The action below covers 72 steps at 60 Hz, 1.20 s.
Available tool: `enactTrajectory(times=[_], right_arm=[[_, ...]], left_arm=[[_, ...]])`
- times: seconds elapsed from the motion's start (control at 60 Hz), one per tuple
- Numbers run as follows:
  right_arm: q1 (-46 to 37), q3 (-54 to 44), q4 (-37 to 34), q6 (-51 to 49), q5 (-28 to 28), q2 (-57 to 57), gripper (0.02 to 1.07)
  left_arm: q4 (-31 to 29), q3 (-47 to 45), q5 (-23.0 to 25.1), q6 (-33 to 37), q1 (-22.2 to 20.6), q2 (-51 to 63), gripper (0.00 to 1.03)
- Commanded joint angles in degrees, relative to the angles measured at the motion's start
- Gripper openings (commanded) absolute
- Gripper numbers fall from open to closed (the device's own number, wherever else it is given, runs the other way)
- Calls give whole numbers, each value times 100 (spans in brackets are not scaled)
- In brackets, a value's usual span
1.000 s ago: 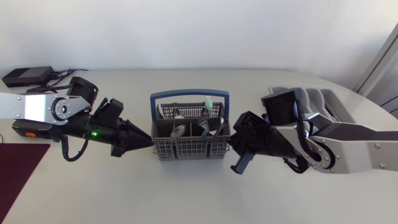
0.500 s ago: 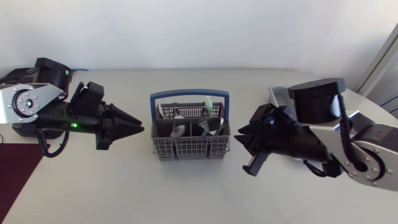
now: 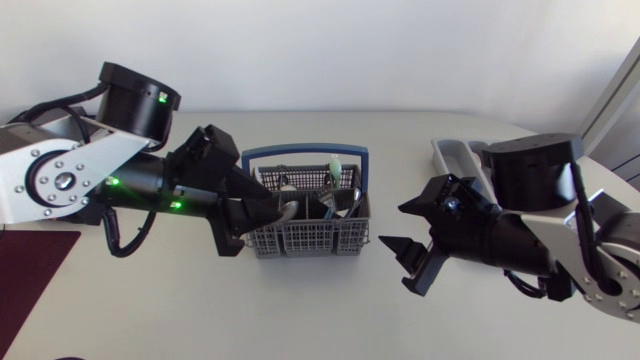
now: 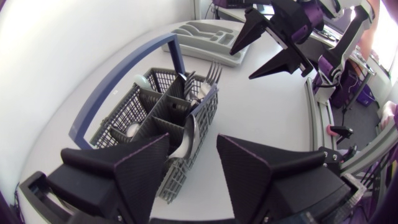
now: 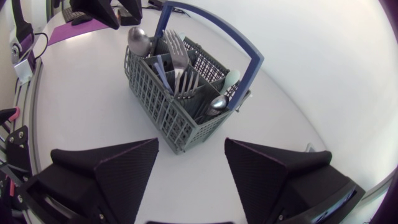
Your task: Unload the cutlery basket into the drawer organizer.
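The grey cutlery basket (image 3: 305, 222) with its blue handle (image 3: 304, 153) stands mid-table, holding spoons, forks and a pale-handled piece (image 3: 335, 166). My left gripper (image 3: 264, 214) hangs open over the basket's left end. In the left wrist view (image 4: 193, 177) a spoon (image 4: 188, 135) stands just ahead of its gap, with forks (image 4: 209, 73) further on. My right gripper (image 3: 394, 227) is open to the right of the basket, clear of it. Its own view (image 5: 193, 165) shows the basket (image 5: 180, 102) ahead. The grey drawer organizer (image 3: 452, 152) (image 4: 205, 38) lies at the back right, partly behind my right arm.
A dark red mat (image 3: 28, 268) covers the table's front left corner. Bare tabletop runs in front of the basket and between the basket and the organizer.
My left arm has swung right, from beside the basket to over its left end, and its fingers have parted. My right gripper has backed away to the right and opened.
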Motion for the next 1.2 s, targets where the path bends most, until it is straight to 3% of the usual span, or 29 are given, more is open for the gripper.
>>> enactTrajectory(times=[0.0,0.133,0.333,0.517,0.717,1.0,1.183], right_arm=[[48,-180,-65,119,41,-73,84],[48,-259,-65,119,41,-135,84],[39,-347,-73,119,41,-222,84],[48,-373,-73,128,41,-240,84],[48,-443,-73,128,50,-275,85],[56,-487,-100,128,50,-284,85],[56,-522,-100,128,50,-284,85]], left_arm=[[-143,367,-201,-188,-232,251,57],[-442,737,-825,-293,-479,690,56],[-803,1053,-1027,-328,-540,1042,46],[-855,1185,-1185,-398,-663,1182,30],[-917,1176,-1282,-407,-821,1182,4],[-987,1115,-1238,-478,-610,919,4],[-987,1167,-702,-671,-259,620,4]])
